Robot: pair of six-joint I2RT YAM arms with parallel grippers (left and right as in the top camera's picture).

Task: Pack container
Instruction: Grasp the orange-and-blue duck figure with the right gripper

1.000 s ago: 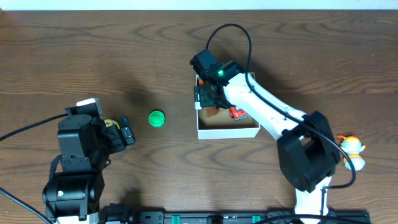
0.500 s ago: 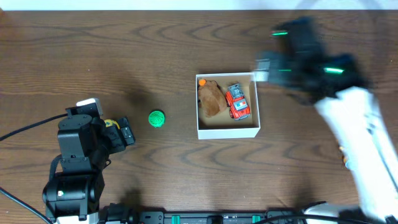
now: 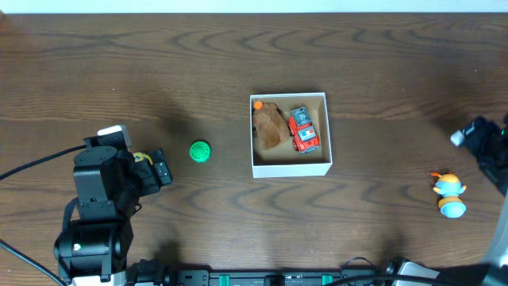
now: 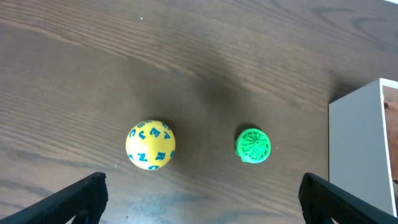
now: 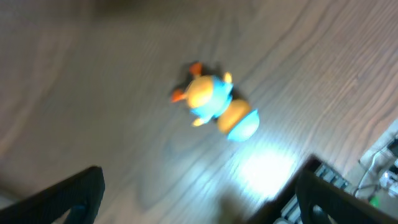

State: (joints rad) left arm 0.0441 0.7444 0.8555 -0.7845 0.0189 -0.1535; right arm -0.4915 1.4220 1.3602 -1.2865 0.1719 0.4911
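Observation:
The white square container (image 3: 290, 168) stands mid-table with a brown toy (image 3: 271, 125) and a red toy car (image 3: 302, 129) inside; its white wall (image 4: 360, 146) shows at the right of the left wrist view. A green ball (image 3: 200, 151) (image 4: 253, 145) lies left of it. A yellow ball with blue letters (image 4: 150, 144) lies in front of my left gripper (image 4: 202, 196), which is open and empty; overhead only a sliver of the ball (image 3: 143, 157) shows by that gripper (image 3: 161, 171). An orange-and-blue duck toy (image 3: 450, 194) (image 5: 213, 102) lies at the right. My right gripper (image 5: 199, 196) is open and empty above the table near it.
The right arm (image 3: 486, 143) sits at the right edge of the overhead view. A black rail (image 3: 262, 278) runs along the table's front edge; it also shows blurred in the right wrist view (image 5: 351, 196).
My right arm has swung away from the container to the far right edge, near the duck toy. The container's contents are now uncovered. The left arm has not moved.

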